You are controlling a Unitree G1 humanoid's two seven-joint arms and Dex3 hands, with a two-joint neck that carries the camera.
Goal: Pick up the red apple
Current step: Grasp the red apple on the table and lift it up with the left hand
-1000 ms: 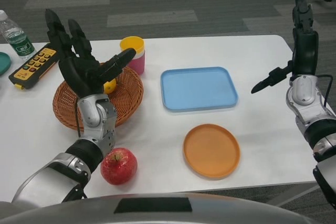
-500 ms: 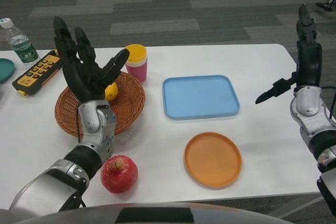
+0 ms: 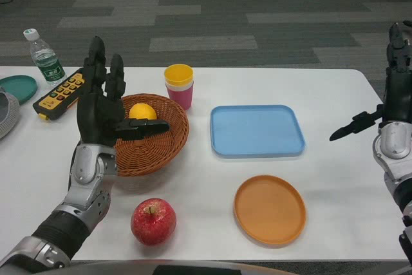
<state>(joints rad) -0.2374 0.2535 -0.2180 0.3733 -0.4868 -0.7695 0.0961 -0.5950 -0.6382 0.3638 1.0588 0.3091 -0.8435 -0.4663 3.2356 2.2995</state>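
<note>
The red apple [image 3: 153,221] sat free on the table [image 3: 193,178], probably firm, smooth and rollable, best cupped around its sides by the spread, empty left hand [image 3: 103,111].

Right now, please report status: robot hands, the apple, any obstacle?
Left robot hand open, raised over wicker basket. Right robot hand open, at table's right edge. Red apple untouched at front of the table. Nothing blocking it.

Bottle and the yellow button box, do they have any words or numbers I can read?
No text can be read.
Water bottle: it has a green label, but the print is too small and blurred to read.
Yellow button box: rows of buttons show, but any marks on them are too small to read.
</note>
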